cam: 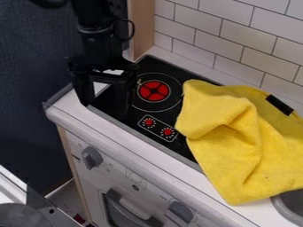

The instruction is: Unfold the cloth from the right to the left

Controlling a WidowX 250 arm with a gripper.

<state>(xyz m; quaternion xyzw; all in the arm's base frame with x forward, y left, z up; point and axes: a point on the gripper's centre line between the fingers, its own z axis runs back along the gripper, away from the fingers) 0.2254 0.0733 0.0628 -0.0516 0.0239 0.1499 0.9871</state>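
Observation:
My black gripper (105,98) hangs at the left over the stovetop's left end, its two fingers spread wide with nothing between them. The yellow cloth (237,142) lies rumpled to the right, well apart from the gripper. It covers the right part of the black stovetop and part of the white counter, with creases and a raised fold in its middle. A black patch sits near the cloth's upper right edge, and one corner points down toward the counter's front edge.
The black stovetop (135,116) has a red burner (154,91) and two red-marked dials. A white tiled wall (237,40) runs behind the counter. A wooden panel (142,26) stands at the back left. Part of a sink (290,205) shows at the lower right.

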